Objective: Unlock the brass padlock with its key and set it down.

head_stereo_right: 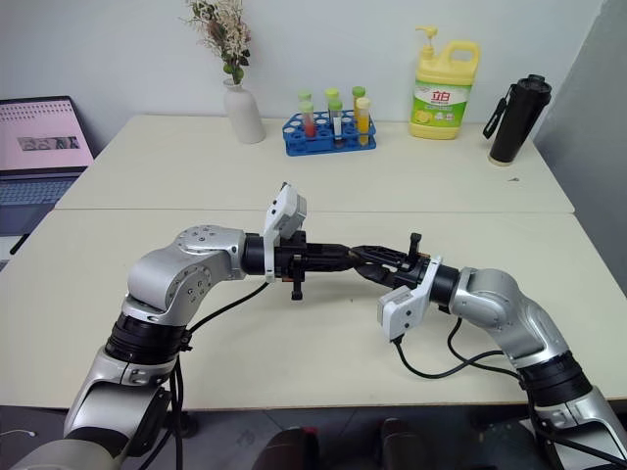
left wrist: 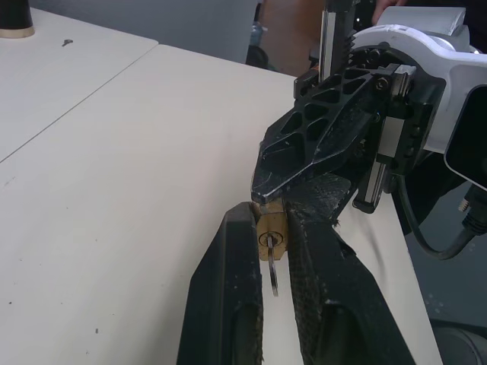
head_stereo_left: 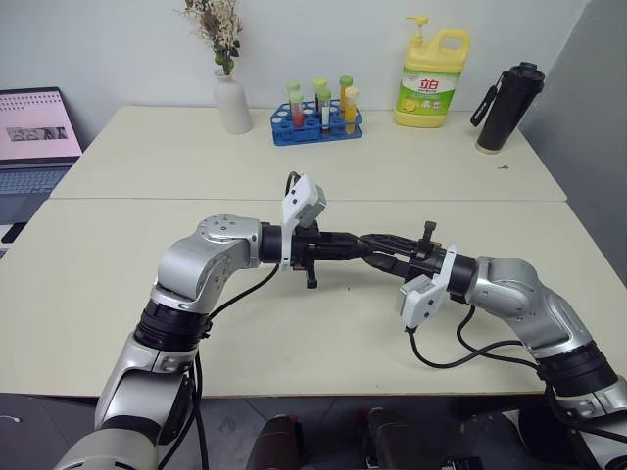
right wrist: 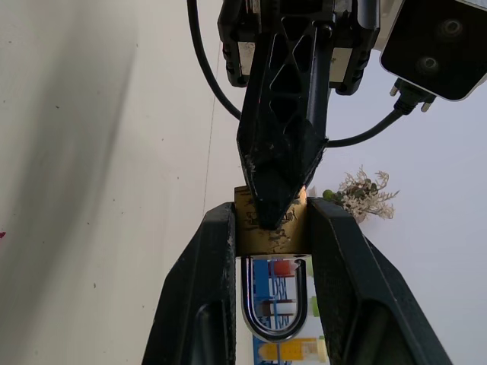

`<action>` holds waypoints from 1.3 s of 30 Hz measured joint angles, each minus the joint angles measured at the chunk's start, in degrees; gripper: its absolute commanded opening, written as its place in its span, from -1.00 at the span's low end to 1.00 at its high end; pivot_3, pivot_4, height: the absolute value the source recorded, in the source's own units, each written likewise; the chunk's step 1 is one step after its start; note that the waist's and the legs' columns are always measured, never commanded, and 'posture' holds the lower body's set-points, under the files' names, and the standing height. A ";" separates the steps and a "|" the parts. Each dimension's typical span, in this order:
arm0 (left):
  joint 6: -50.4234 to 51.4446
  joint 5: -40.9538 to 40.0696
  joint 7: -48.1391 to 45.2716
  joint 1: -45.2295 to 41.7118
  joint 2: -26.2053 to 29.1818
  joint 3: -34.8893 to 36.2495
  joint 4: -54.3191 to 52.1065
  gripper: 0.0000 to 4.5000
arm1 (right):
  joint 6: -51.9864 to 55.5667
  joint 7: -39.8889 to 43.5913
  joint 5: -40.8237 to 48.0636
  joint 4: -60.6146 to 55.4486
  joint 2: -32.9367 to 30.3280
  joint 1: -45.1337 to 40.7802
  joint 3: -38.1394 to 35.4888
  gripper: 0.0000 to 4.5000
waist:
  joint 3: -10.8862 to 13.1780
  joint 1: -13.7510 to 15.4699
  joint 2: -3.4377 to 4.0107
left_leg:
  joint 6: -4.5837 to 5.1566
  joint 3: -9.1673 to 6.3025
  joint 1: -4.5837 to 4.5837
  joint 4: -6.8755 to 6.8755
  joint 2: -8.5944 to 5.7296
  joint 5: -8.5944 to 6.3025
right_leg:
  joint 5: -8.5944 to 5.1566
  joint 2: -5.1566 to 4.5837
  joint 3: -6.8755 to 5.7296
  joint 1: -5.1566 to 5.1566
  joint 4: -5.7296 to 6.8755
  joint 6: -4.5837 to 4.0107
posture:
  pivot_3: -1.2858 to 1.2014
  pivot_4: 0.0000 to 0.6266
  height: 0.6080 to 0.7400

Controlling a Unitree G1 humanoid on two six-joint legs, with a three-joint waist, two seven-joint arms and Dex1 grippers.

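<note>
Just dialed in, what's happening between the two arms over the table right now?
The two arms meet in mid-air above the table. The right end effector grips the brass padlock by its body, its silvery shackle still seated in the body. The left end effector is closed on the padlock's body too, and the key sits in the keyhole on the padlock's underside. The padlock has not been set down.

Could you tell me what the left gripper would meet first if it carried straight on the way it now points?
The left gripper points straight at the right gripper, whose fingers clamp the brass padlock. The padlock already sits between the left fingertips, so the right gripper comes next.
</note>
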 measured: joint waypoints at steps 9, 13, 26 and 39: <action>-0.31 0.54 -0.19 0.00 0.05 -0.66 0.60 -0.93 | 4.43 3.12 4.12 -0.46 -1.04 1.23 -1.09 0.20 | 0.00 0.03 0.00 | 0.00 0.00 0.00 0.00 0.00 0.00 | 0.00 0.00 0.00 0.00 0.00 0.00 | 0.03 -0.52 1.00; -1.62 0.65 -1.14 -0.01 0.20 -0.66 0.90 -0.93 | 8.63 4.69 6.02 -0.81 -3.52 4.02 -3.13 0.36 | 0.00 0.04 0.00 | 0.00 0.01 -0.01 0.00 -0.01 0.00 | 0.00 -0.01 0.00 0.01 -0.01 0.00 | 0.03 -0.52 1.00; -5.30 2.02 -3.03 -0.87 0.05 -1.14 4.67 -0.93 | 32.99 19.53 38.40 -20.40 -9.81 17.03 -9.67 -0.35 | 0.00 -0.18 0.00 | 0.02 -0.04 0.02 0.00 0.01 -0.01 | -0.06 0.03 -0.04 0.04 -0.01 0.11 | 0.03 -0.52 1.00; -6.06 1.95 -7.08 -1.23 1.52 -1.80 2.91 -0.93 | 44.64 21.83 41.54 -20.11 -5.83 4.38 -6.44 -1.00 | 0.00 0.04 0.00 | 0.02 -0.04 -0.03 0.02 0.00 -0.01 | -0.07 0.03 -0.07 0.04 -0.07 0.17 | 0.03 -0.52 1.00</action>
